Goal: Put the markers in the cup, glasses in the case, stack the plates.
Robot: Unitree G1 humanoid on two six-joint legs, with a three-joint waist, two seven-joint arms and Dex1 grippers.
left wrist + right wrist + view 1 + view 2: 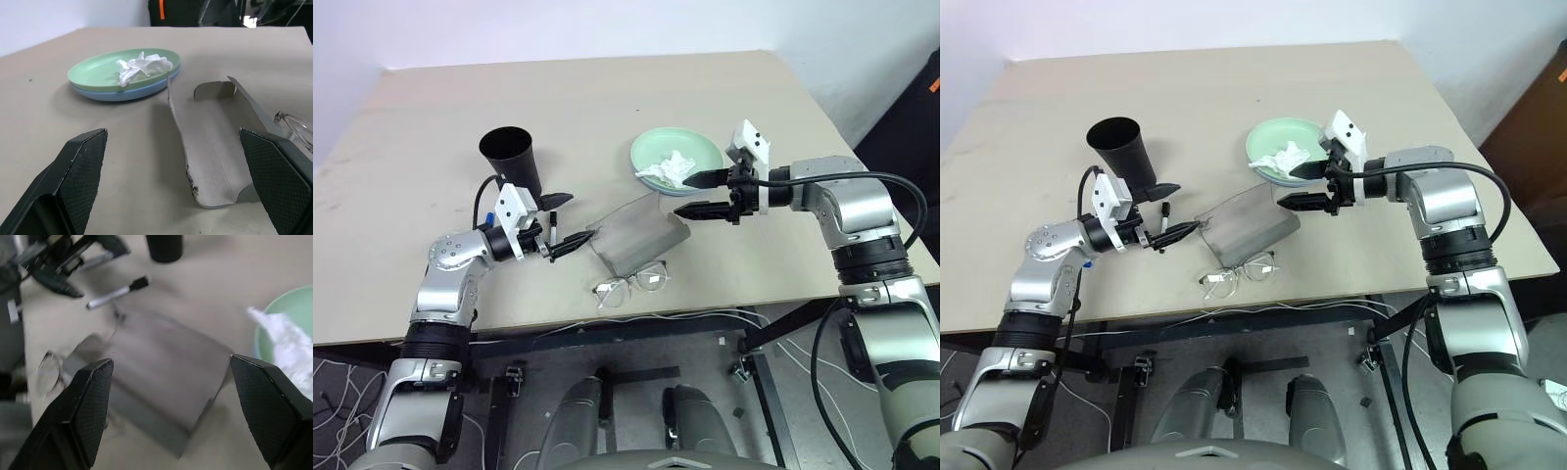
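The black cup [512, 157] stands upright at the back left. A marker [551, 228] with a black cap lies on the table just below my left gripper [580, 216], which is open and empty, pointing at the case [631, 235]. The grey case lies open in the middle. The glasses [633, 282] rest on the table in front of it. The mint green plate [690, 147] sits stacked on the light blue plate [122, 93]. My right gripper [681, 197] hovers open and empty between the plates and the case.
A crumpled white tissue [671, 168] lies in the green plate. The beige table [431, 108] has bare room at the back and left. Its front edge runs close in front of the glasses, with cables [705, 318] hanging below it.
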